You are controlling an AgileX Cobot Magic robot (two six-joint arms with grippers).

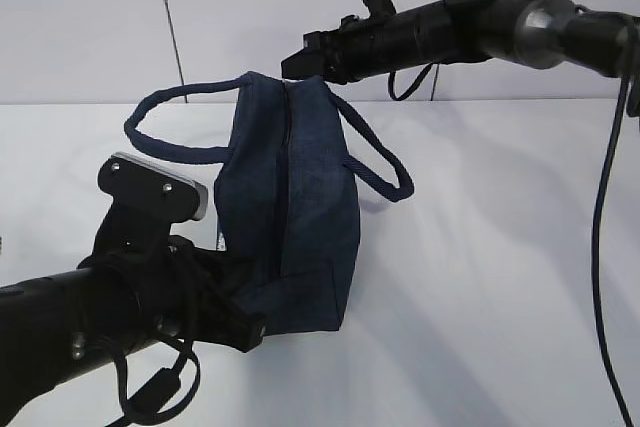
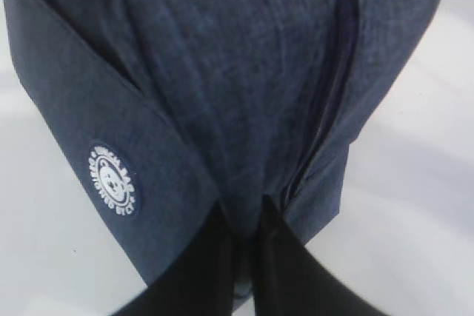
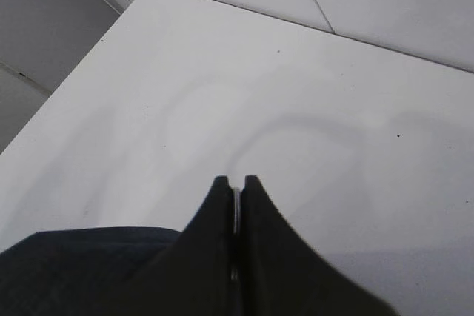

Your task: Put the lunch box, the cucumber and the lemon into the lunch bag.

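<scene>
Left gripper pinches the lunch bag fabric; right gripper clamps its zipper ring.

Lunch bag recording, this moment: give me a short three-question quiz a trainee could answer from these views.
1. True or false: the zipper along the top of the lunch bag is closed.
2. Which gripper pinches the bag's fabric at its near end? A) left gripper B) right gripper C) neither
3. Fill in: in the right wrist view a thin ____ sliver, likely the zipper's ring pull, shows between the shut jaws.

Key: 1 true; 2 A; 3 metal. No lunch box, cucumber or lemon shows on the white table, and the bag's handles hang loose at either side.
</scene>
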